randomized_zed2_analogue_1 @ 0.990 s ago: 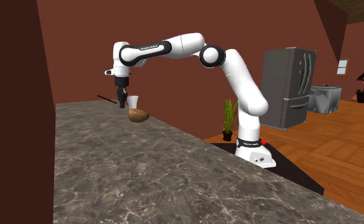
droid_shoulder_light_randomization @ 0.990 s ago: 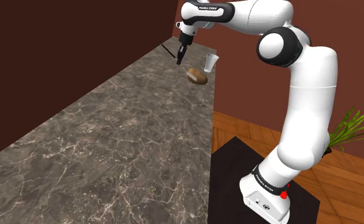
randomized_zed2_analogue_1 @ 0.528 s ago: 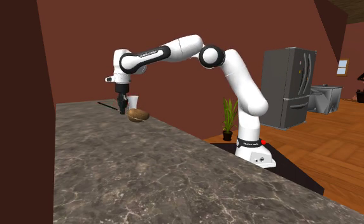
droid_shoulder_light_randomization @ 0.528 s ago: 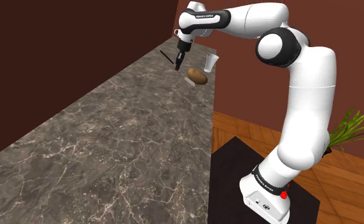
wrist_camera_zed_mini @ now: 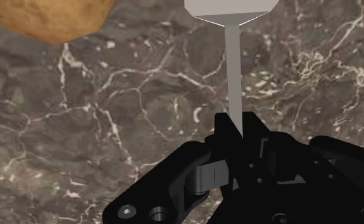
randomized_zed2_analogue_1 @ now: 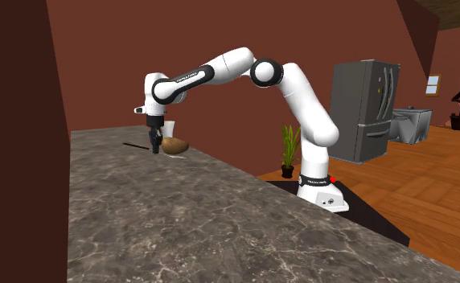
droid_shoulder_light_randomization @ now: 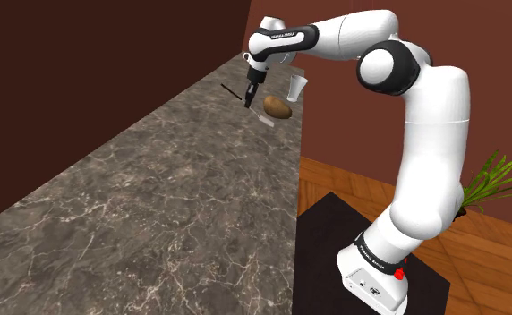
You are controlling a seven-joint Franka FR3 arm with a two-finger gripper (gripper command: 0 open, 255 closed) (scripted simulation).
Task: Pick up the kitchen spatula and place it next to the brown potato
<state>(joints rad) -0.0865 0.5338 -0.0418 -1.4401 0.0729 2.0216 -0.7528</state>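
My black gripper (droid_shoulder_light_randomization: 249, 98) is shut on the kitchen spatula (droid_shoulder_light_randomization: 264, 118), low over the marble counter (droid_shoulder_light_randomization: 156, 206). The spatula's thin dark handle (droid_shoulder_light_randomization: 229, 89) sticks out behind the fingers and its pale blade lies just beside the brown potato (droid_shoulder_light_randomization: 278, 107). In the wrist view the grey shaft (wrist_camera_zed_mini: 233, 70) runs from between the closed fingers (wrist_camera_zed_mini: 224, 130) to the pale blade, with the potato (wrist_camera_zed_mini: 60, 16) off to one side. From the second exterior view the gripper (randomized_zed2_analogue_1: 155, 148) hangs right by the potato (randomized_zed2_analogue_1: 174, 145). Whether the blade touches the counter is unclear.
A pale cup (droid_shoulder_light_randomization: 297, 88) stands just behind the potato near the counter's far end. A dark red wall (droid_shoulder_light_randomization: 111, 63) runs along the counter's far side. Beyond the counter's near edge are a wooden floor, my stand (droid_shoulder_light_randomization: 371, 268) and a potted plant (randomized_zed2_analogue_1: 289, 149).
The gripper has come down with the spatula toward the counter and drifted slightly to the shoulder view's left; the blade now sits low beside the potato.
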